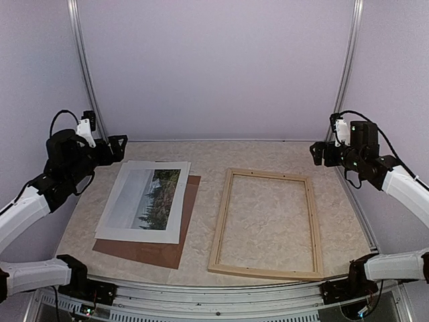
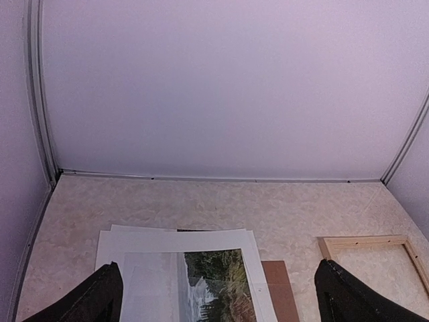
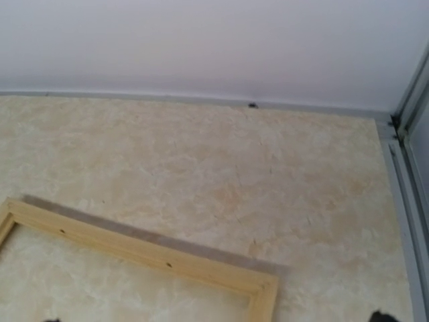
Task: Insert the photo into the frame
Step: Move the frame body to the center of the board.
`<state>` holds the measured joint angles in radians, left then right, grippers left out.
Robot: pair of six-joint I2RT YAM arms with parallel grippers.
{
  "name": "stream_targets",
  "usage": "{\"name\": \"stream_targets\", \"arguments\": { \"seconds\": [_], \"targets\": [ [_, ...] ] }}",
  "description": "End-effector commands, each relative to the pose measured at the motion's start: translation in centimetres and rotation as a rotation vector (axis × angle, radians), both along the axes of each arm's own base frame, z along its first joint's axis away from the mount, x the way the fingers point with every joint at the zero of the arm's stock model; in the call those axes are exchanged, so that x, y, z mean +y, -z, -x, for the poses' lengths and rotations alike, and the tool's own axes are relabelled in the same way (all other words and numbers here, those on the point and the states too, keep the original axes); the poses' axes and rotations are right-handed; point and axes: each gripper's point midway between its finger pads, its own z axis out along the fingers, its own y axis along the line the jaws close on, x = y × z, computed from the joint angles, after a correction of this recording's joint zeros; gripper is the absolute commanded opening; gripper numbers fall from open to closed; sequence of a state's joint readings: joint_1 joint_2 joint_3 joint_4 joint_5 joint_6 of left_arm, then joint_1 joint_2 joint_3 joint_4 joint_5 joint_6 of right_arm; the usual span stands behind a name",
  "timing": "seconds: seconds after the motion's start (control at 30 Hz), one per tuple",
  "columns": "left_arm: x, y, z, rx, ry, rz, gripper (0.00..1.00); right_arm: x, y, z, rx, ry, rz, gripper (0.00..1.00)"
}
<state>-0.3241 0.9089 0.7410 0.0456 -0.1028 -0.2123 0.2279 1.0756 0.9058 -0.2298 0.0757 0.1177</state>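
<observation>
Both arms raised at far corners; I see left gripper and right gripper with jaws wide apart, empty. Left side: photo flat on brown board; frame right, apart. My worry: pinching thin print edge snags board too, or creases paper.

The beige marbled table carries a flat brown board on its left side, largely covered by the photo, and the pale wooden frame lying near it on the right, not touching.
</observation>
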Motion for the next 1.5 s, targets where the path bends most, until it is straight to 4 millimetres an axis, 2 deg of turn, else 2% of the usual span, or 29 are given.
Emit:
{"name": "stream_targets", "arguments": {
  "seconds": [0.0, 0.13, 0.4, 0.53, 0.63, 0.73, 0.83, 1.03, 1.13, 1.27, 1.4, 1.47],
  "targets": [
    [0.2, 0.3, -0.6, 0.060, -0.031, -0.028, 0.99, -1.5, 0.8, -0.1, 0.058, 0.090, -0.003, 0.99],
    [-0.1, 1.2, -1.2, 0.119, -0.030, -0.025, 0.99, -2.0, 4.5, -0.4, 0.189, 0.144, -0.009, 1.00],
    [-1.7, 4.0, -2.1, 0.266, -0.014, -0.045, 0.99, -1.1, 14.8, 0.6, 0.470, 0.165, -0.062, 0.96],
    [-2.7, 4.9, -2.3, 0.315, -0.013, -0.055, 0.99, -0.7, 19.0, 1.2, 0.575, 0.148, -0.086, 0.85],
    [-3.0, 5.5, -2.5, 0.344, -0.017, -0.042, 0.99, -0.5, 20.8, 1.1, 0.604, 0.130, -0.120, 0.74],
    [-3.0, 6.0, -2.5, 0.368, -0.032, -0.014, 0.99, -0.3, 22.4, 1.0, 0.630, 0.112, -0.150, 0.65],
    [-2.6, 6.5, -2.8, 0.387, -0.074, 0.020, 0.99, -1.0, 23.9, 0.7, 0.654, 0.127, -0.169, 0.57],
    [-1.7, 8.2, -4.2, 0.434, -0.140, 0.032, 0.99, -3.6, 24.8, -0.9, 0.640, 0.202, -0.200, 0.40],
    [-1.3, 9.7, -5.2, 0.465, -0.131, 0.049, 0.99, -5.2, 24.8, -2.3, 0.614, 0.250, -0.215, 0.33],
    [1.0, 11.7, -6.7, 0.508, -0.189, 0.092, 0.99, -7.3, 25.5, -4.3, 0.604, 0.299, -0.252, 0.26],
    [3.2, 13.9, -7.8, 0.538, -0.251, 0.117, 0.99, -8.9, 25.2, -7.6, 0.570, 0.324, -0.276, 0.21],
    [4.0, 15.5, -8.1, 0.572, -0.272, 0.113, 0.99, -9.3, 25.1, -9.2, 0.561, 0.326, -0.279, 0.22]
  ]
}}
